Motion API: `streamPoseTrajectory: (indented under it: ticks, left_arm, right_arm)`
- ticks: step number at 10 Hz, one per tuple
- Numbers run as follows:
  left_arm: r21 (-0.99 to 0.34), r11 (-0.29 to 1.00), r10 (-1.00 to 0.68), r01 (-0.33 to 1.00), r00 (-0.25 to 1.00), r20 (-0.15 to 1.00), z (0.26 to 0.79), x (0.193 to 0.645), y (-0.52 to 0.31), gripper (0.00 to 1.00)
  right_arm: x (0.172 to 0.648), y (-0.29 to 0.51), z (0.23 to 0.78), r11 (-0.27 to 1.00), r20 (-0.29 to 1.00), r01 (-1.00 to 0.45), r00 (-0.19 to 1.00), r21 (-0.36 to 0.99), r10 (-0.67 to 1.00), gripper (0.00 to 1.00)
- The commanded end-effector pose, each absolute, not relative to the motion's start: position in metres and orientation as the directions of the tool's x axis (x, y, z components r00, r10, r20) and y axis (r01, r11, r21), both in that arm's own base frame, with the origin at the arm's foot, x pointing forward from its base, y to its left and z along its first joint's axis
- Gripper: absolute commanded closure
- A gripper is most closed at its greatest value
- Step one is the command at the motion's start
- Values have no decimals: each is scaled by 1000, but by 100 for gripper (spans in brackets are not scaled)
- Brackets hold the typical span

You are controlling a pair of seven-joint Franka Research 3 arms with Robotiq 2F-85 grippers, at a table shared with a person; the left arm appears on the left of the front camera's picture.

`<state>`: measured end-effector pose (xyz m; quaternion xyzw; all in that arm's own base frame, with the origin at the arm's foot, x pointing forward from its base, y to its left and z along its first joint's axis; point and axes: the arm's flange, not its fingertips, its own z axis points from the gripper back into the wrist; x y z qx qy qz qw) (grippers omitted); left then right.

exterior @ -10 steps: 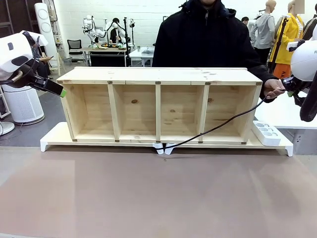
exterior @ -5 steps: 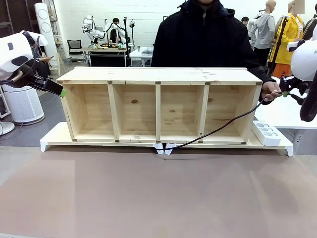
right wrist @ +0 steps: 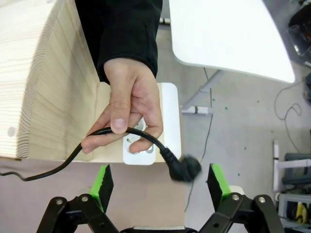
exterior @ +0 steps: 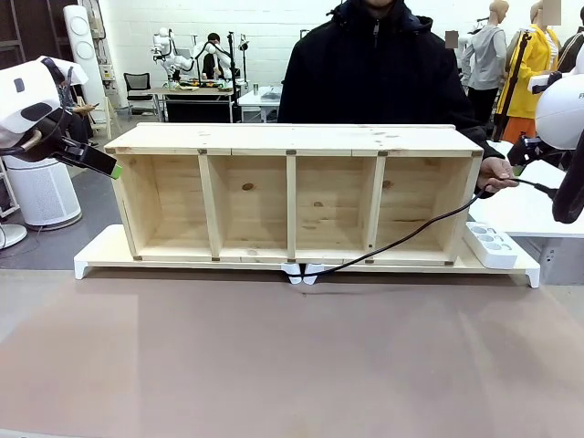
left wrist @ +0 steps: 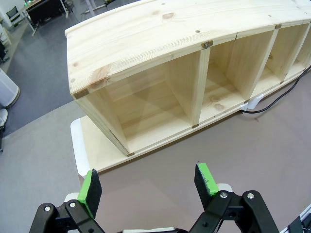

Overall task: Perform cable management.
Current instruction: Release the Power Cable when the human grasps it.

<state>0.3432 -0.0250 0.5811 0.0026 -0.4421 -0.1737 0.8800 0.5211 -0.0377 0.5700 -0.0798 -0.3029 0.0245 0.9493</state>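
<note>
A person's hand (right wrist: 130, 109) pinches the black cable (right wrist: 104, 134) beside the right end of a wooden shelf unit (exterior: 294, 192). The cable's plug (right wrist: 183, 168) hangs free between the spread fingers of the right gripper (right wrist: 159, 182), which holds nothing. From the hand the cable runs down to the white base (exterior: 100, 251) under the shelf's middle. The left gripper (left wrist: 147, 183) hovers wide open and empty near the shelf's left end, above the brown surface (exterior: 292, 356).

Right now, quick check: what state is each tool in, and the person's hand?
Left tool: open, holding nothing.
Right tool: open, holding nothing.
Person's hand: holding the cable near its plug.
</note>
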Motion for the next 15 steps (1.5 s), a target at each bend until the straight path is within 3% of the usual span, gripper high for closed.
streamPoseTrajectory:
  ticks: [1,15]
  left_arm:
    - [158,940,-306,302,543,782,581,344,-24,0]
    - [158,940,-306,302,543,782,581,344,-24,0]
  right_arm:
    - [521,-39,568,986,562,4,822,-165,91,0]
    - [521,-39,568,986,562,4,822,-165,91,0]
